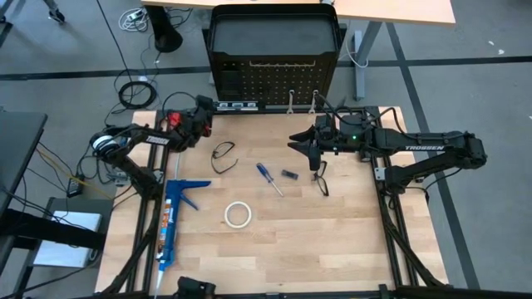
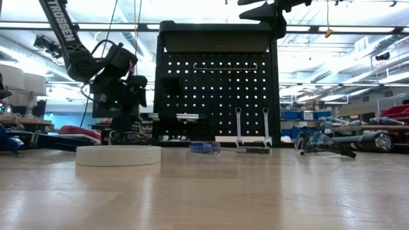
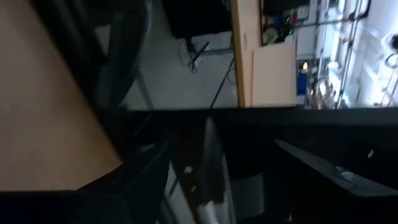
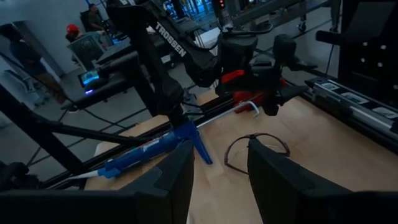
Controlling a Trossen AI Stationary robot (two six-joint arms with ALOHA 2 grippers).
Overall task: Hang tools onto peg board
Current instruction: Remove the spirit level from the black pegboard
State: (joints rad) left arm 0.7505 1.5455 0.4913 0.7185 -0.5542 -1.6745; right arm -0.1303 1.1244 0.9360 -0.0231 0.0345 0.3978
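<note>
While the left gripper (image 1: 202, 112) moves slowly above the table's back-left corner beside the peg board (image 1: 274, 79), fingers spread and empty, the caulking gun (image 1: 172, 218) lies along the left edge. Moving right: one pair of safety glasses (image 1: 223, 155), tape roll (image 1: 238, 214), screwdriver (image 1: 268, 178), and a second pair of glasses (image 1: 321, 182). Two wrenches (image 2: 252, 126) hang on the board. The right gripper (image 1: 298, 143) hovers mid-table, fingers apart, grasping nothing.

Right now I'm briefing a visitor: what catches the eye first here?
The black peg board standing at the table's far edge, two silver wrenches already hanging on it. Then the long blue caulking gun lying near the left edge, and the white tape roll mid-table.
</note>
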